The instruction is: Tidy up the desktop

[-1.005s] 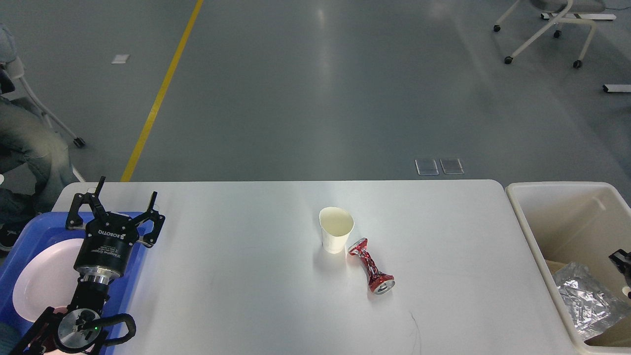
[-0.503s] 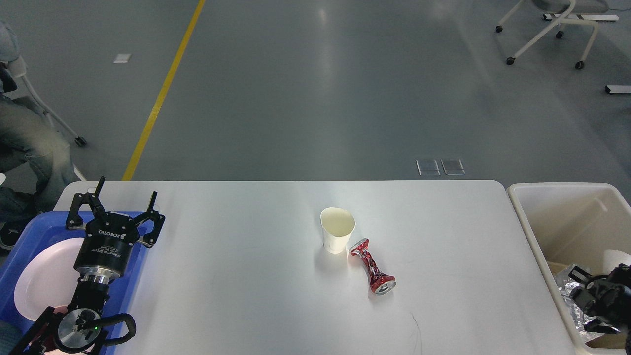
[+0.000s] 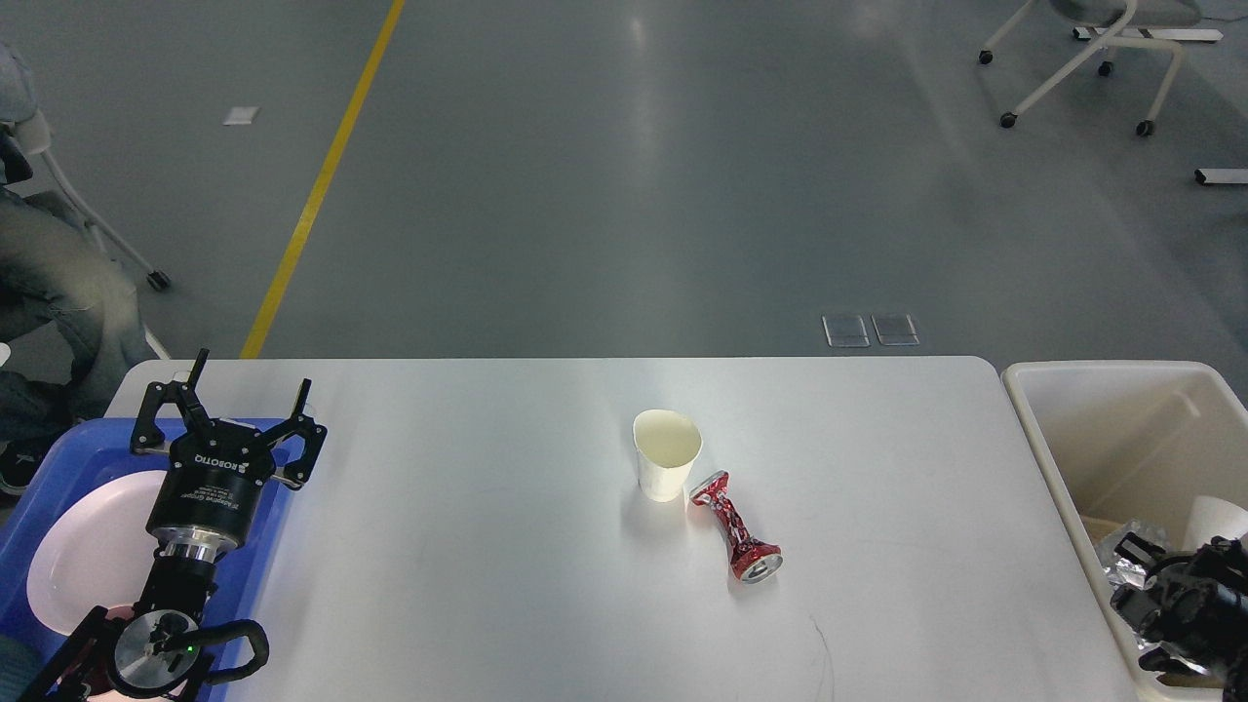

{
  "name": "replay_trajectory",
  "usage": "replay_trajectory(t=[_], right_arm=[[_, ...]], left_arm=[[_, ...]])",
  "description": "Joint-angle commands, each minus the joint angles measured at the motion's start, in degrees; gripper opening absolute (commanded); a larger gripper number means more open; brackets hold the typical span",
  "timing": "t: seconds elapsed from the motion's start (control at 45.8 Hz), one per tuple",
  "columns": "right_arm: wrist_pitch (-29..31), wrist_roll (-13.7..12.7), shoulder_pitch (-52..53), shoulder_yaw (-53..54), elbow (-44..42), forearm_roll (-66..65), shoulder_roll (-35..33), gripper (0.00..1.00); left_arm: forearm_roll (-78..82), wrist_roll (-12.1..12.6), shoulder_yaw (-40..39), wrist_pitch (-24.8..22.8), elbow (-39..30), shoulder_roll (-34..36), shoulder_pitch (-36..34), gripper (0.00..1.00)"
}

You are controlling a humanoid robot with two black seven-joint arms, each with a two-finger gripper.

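The white desktop [image 3: 487, 546] fills the lower half of the head view. An upright cream paper cup [image 3: 667, 453] stands near its middle. A crushed red can [image 3: 733, 526] lies just to the cup's right, close against its base. My left gripper [image 3: 252, 378] is open and empty over the table's left end, above the edge of the blue tray [image 3: 58, 458]. My right gripper [image 3: 1155, 600] is low inside the cream bin [image 3: 1035, 429], dark and seen end-on. A white cup [image 3: 1217, 519] shows just behind it; whether it is held is unclear.
A white plate [image 3: 78, 546] lies in the blue tray. Crumpled foil [image 3: 1111, 558] and cardboard sit in the bin beside the table's right edge. A seated person [image 3: 49, 283] is at far left, a wheeled chair [image 3: 1082, 58] at far right on the floor.
My right gripper came into view from the right edge over the bin and has shifted slightly left and down. The white cup appeared in the bin. The left arm has not moved.
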Motion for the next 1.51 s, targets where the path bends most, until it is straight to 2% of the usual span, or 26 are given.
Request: replay_trajectory(t=[0.0, 0.459, 0.634, 0.721, 0.809, 0.961, 1.071, 1.289, 1.486], right_arm=[[-0.75, 0.00, -0.02, -0.12, 0.35, -0.10, 0.07, 1.00], [-0.75, 0.00, -0.20, -0.21, 0.79, -0.19, -0.01, 1.00], [1.09, 0.00, 1.91, -0.30, 1.84, -0.28, -0.63, 1.00], [1.62, 0.00, 6.12, -0.74, 4.82, -1.33, -2.47, 1.00], [4.07, 0.00, 12.00, -0.74, 12.19, -5.71, -6.68, 1.00], [12.50, -0.61, 27.29, -0.92, 27.05, -18.19, -14.24, 1.00], [21.64, -0.79, 37.66, -2.32, 32.60, -22.86, -16.19, 1.00], [43.00, -0.79, 60.34, -11.90, 38.49, -22.60, -11.36, 1.00], [54.16, -0.79, 79.41, -14.88, 49.64, -20.84, -6.44, 1.00]], left_arm=[[0.00, -0.06, 0.00, 0.00, 0.00, 0.00, 0.00, 0.96], [0.00, -0.06, 0.00, 0.00, 0.00, 0.00, 0.00, 0.96], [0.00, -0.06, 0.00, 0.00, 0.00, 0.00, 0.00, 0.96], [0.00, 0.03, 0.00, 0.00, 0.00, 0.00, 0.00, 0.96], [0.00, 0.03, 0.00, 0.00, 0.00, 0.00, 0.00, 0.96], [0.00, 0.03, 0.00, 0.00, 0.00, 0.00, 0.00, 0.96], [0.00, 0.03, 0.00, 0.00, 0.00, 0.00, 0.00, 0.96], [0.00, 0.03, 0.00, 0.00, 0.00, 0.00, 0.00, 0.96], [0.00, 0.03, 0.00, 0.00, 0.00, 0.00, 0.00, 0.96]])
